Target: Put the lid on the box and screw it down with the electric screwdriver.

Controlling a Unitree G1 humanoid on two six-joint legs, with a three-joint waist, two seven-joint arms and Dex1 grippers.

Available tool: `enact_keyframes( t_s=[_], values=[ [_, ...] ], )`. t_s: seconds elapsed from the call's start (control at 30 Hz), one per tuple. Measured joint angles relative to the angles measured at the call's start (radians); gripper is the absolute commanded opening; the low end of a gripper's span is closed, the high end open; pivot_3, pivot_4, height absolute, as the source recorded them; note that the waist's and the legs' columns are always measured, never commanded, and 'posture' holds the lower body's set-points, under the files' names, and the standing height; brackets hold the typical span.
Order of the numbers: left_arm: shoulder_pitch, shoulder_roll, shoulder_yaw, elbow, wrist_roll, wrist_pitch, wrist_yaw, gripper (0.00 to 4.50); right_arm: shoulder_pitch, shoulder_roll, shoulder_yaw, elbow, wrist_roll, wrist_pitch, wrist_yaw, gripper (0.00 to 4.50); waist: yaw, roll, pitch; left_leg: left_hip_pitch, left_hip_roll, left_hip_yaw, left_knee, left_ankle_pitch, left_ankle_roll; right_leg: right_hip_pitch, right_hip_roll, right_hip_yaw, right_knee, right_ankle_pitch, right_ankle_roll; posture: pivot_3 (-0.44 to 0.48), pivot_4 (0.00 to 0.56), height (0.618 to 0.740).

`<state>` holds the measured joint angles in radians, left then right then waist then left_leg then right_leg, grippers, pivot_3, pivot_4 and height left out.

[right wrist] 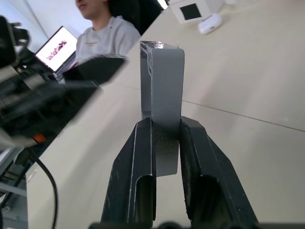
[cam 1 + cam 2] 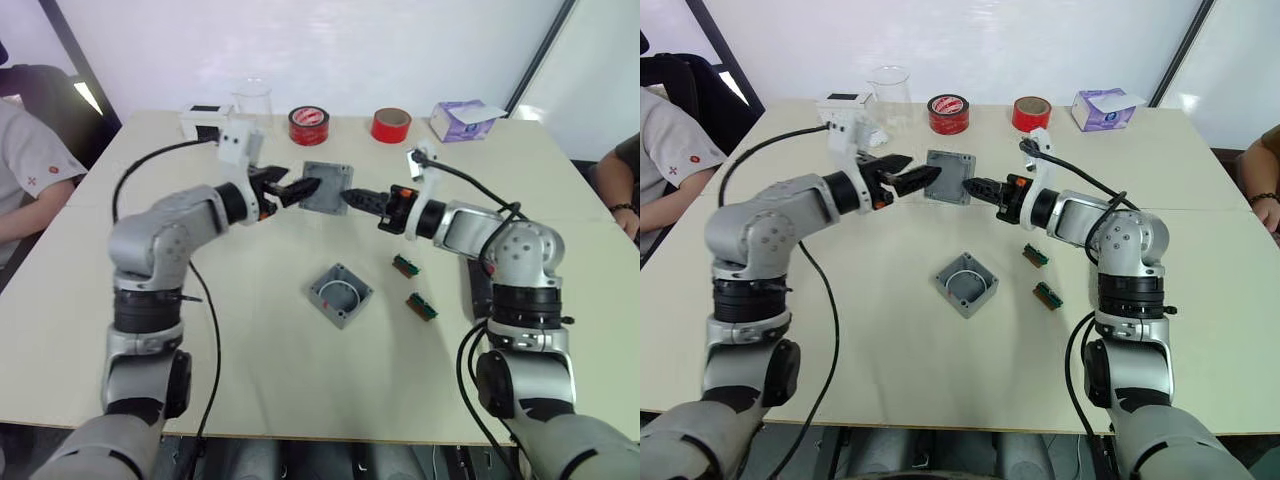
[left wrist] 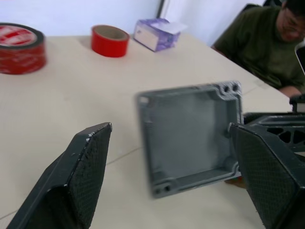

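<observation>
Right eye view: table (image 2: 1200, 300) carries the box (image 2: 966, 283) near centre. Above it, right claw (image 2: 973, 186) pinches the lid (image 2: 948, 177) by one edge; left claw (image 2: 925, 177) is spread beside it. Rigid, light, smooth casting; best gripped across opposite rims.

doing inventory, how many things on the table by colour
grey: 2, lid, box
red: 2 tape rolls
green: 2 strips
purple: 1 tissue box
white: 2, box, small case
clear: 1 cup
black: 1 screwdriver
total: 11
</observation>
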<state>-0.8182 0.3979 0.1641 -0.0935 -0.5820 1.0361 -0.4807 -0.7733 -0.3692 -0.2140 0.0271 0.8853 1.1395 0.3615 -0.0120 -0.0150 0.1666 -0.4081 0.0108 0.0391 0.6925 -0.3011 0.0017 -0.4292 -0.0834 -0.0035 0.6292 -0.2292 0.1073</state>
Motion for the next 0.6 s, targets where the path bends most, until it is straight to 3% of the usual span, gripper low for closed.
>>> enact_keyframes(
  t_s=[0.07,0.17,0.37,0.43,0.53,0.6],
  values=[
    [-0.002,0.038,0.035,0.009,-0.014,0.001,-0.008,4.10,0.036,-0.044,-0.005,-0.059,-0.007,-0.030,0.022,0.15,0.000,0.000,0.000,0.000,0.000,0.000,0.000,0.000,0.000,0.000,0.000,0.000,0.000,0.000,0.000,0.000,0.150,0.740],
    [-0.001,0.056,0.051,0.017,-0.023,0.001,-0.022,3.37,0.066,-0.083,-0.026,-0.132,-0.006,-0.051,0.042,0.15,0.001,0.000,0.000,0.000,0.000,0.000,0.000,0.000,0.000,0.000,0.000,0.000,0.000,0.000,0.000,0.000,0.150,0.740],
    [0.020,0.059,0.045,0.053,-0.032,-0.006,-0.049,1.09,0.214,-0.181,0.018,-0.427,-0.111,-0.225,0.102,0.15,0.000,0.000,0.000,0.000,0.000,0.000,-0.001,0.000,0.000,0.000,0.001,0.000,-0.001,0.000,0.000,0.000,0.150,0.740],
    [0.029,0.045,0.025,0.068,-0.033,-0.016,-0.061,0.25,0.291,-0.276,0.130,-0.517,-0.297,-0.427,0.156,0.15,0.001,0.000,0.000,0.000,0.000,0.000,-0.001,0.000,0.000,0.000,0.001,0.000,-0.001,0.000,0.000,0.000,0.150,0.740],
    [0.028,0.041,0.008,0.092,-0.035,-0.023,-0.084,0.06,0.394,-0.380,0.279,-0.507,-0.616,-0.820,0.219,0.15,-0.001,-0.001,0.001,0.000,-0.001,0.001,-0.001,0.000,0.000,0.000,0.001,0.000,-0.001,-0.001,0.001,0.000,0.150,0.740],
    [0.024,0.036,0.002,0.097,-0.038,-0.023,-0.095,0.06,0.427,-0.382,0.313,-0.459,-0.737,-0.997,0.224,0.15,-0.001,-0.002,0.001,0.000,-0.001,0.000,-0.001,0.001,-0.001,0.000,0.001,0.000,-0.001,0.000,0.001,0.000,0.150,0.740]
  ],
)
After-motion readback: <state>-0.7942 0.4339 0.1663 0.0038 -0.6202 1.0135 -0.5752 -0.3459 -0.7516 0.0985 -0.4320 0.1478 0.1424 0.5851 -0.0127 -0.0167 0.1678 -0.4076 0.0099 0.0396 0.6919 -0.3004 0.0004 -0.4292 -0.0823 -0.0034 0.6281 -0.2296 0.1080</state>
